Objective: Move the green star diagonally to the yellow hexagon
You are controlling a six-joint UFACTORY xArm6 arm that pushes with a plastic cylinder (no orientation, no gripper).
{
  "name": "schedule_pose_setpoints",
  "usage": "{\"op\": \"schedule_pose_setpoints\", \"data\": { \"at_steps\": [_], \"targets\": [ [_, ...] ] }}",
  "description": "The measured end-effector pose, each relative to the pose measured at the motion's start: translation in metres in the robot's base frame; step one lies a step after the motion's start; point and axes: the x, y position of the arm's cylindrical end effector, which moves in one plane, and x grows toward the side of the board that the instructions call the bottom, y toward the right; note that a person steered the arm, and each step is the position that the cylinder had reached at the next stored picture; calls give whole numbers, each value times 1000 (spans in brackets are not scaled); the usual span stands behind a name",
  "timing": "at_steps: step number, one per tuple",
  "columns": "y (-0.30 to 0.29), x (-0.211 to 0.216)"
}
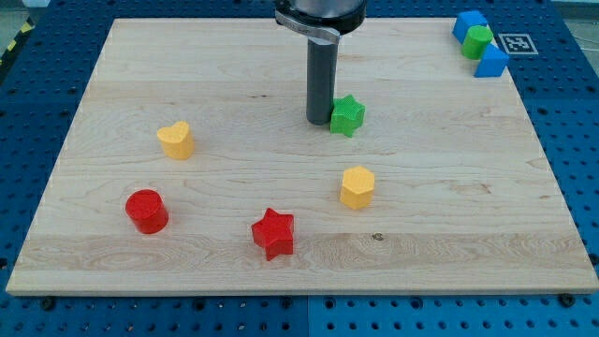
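Note:
The green star [348, 115] sits a little above the middle of the wooden board. The yellow hexagon [357, 186] lies below it, slightly to the view's right. My tip [320, 121] stands on the board right at the star's left side, touching it or nearly so. The dark rod rises straight up from there to the arm at the view's top.
A yellow heart [175, 140] lies at the left. A red cylinder [147, 211] and a red star [273, 233] lie lower left. Two blue blocks [469, 24] [491, 61] and a green cylinder [480, 41] cluster at the top right corner.

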Motion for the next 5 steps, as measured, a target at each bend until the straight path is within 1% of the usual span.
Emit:
{"op": "schedule_pose_setpoints", "data": {
  "at_steps": [4,5],
  "targets": [
    [33,1],
    [35,13]
  ]
}}
